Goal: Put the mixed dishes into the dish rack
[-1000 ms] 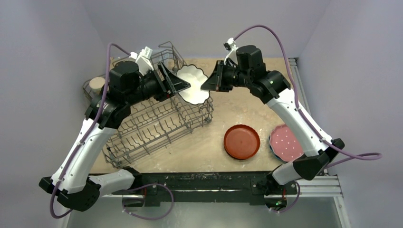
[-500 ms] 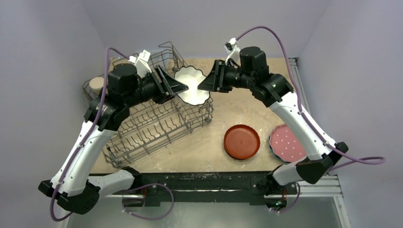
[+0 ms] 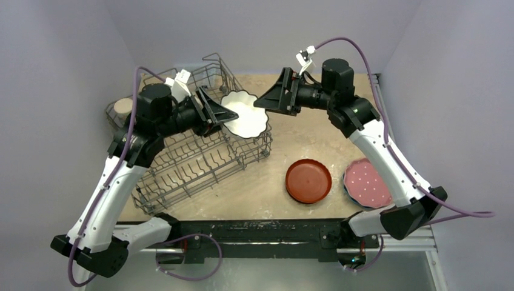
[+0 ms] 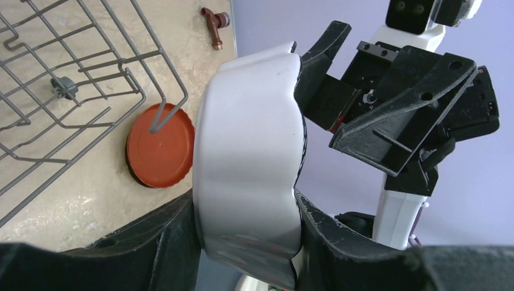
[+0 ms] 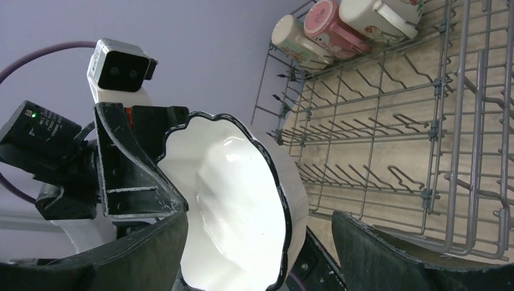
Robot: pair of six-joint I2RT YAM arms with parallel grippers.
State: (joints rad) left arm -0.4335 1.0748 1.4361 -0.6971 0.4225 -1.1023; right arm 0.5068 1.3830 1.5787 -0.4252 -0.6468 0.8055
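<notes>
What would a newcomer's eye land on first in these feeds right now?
The white fluted bowl, gripped in mid-air by the left claw over the right edge of the dish rack, with the right claw open close beside it. Next, the red-orange plate and the pink dotted plate, lying on the table to the right of the rack.

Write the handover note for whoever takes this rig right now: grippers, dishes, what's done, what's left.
Left gripper: shut on the white fluted bowl, held over the right end of the dish rack.
Right gripper: open, beside the bowl's rim, holding nothing.
Done: three mugs in the rack's left end.
Left: set the bowl in the rack; then load the red-orange plate, the pink dotted plate and the blue plate under it, all on the table.
</notes>
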